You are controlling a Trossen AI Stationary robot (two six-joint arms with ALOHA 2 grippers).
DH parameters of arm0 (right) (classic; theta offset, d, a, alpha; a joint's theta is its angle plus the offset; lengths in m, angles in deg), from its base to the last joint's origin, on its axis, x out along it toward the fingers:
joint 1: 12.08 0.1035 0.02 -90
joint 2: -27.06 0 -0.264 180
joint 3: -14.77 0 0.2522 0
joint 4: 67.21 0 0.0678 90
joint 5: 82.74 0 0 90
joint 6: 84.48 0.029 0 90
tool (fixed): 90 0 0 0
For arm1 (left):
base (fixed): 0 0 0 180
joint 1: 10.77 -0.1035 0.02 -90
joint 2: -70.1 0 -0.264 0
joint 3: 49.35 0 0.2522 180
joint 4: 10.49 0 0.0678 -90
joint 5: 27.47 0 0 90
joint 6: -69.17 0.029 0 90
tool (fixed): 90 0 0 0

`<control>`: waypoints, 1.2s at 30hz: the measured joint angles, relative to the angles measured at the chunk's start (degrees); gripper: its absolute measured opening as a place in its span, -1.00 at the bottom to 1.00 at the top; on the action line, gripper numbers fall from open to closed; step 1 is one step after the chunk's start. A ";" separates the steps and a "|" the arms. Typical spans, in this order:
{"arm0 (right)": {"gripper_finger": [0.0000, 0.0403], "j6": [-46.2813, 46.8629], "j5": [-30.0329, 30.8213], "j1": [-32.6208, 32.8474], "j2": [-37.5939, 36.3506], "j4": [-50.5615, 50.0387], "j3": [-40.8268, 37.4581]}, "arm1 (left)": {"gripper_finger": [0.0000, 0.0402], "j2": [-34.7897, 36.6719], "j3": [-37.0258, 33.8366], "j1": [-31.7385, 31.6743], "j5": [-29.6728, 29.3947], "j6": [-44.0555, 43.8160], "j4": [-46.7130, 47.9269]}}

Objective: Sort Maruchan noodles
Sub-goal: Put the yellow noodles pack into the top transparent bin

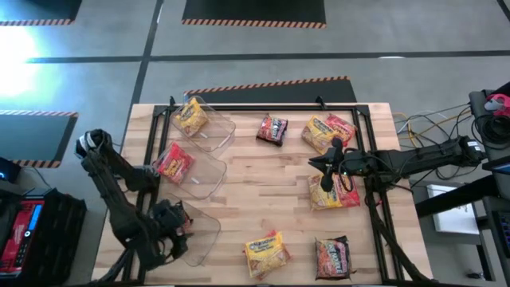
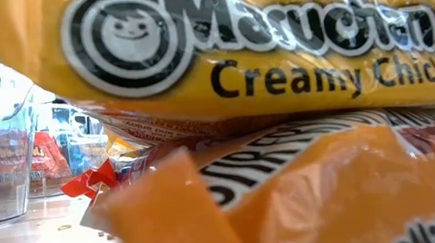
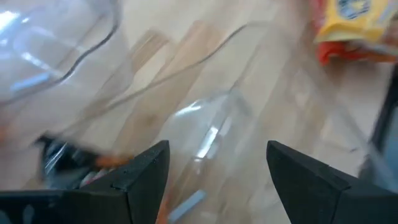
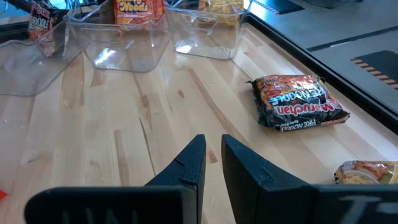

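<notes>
1. Pale wooden tabletop (image 1: pixel 263 199) with a black frame around it, grey floor with striped hazard tape behind.
2. Left gripper (image 1: pixel 171 227) sits over the nearest clear plastic bin (image 1: pixel 199 235) at the table's left, fingers (image 3: pixel 140 174) spread wide. Looks to me like it's letting go of something into that bin. A dark packet (image 4: pixel 40 15) shows there in the right wrist view.
3. Right gripper (image 1: pixel 327 182) has its fingers pressed together, nothing in them, hovering above a yellow crinkly ramen packet (image 1: pixel 335 194). Just holding still.
4. Middle bin (image 1: pixel 203 171) holds a red-orange packet (image 1: pixel 174 162), far bin (image 1: pixel 215 127) a yellow one (image 1: pixel 191 118), so one flavour per bin.
5. Unsorted: black packet (image 1: pixel 272 129), yellow pile (image 1: pixel 327 131), another yellow (image 1: pixel 267 253), dark one (image 1: pixel 333 257).
</notes>
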 joint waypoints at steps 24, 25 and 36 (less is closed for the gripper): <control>-0.79 -0.01 -0.01 0.02 -0.01 0.00 0.00 | 0.25 0.02 -1.98 -14.96 -5.35 36.73 -35.01; -0.79 0.01 0.01 0.01 -0.02 0.00 0.00 | 0.25 0.01 -2.35 -16.04 -4.25 37.41 -36.63; -0.79 10.35 -2.54 -0.01 0.01 2.25 0.00 | 0.25 0.02 -2.99 -25.97 8.25 43.53 -42.18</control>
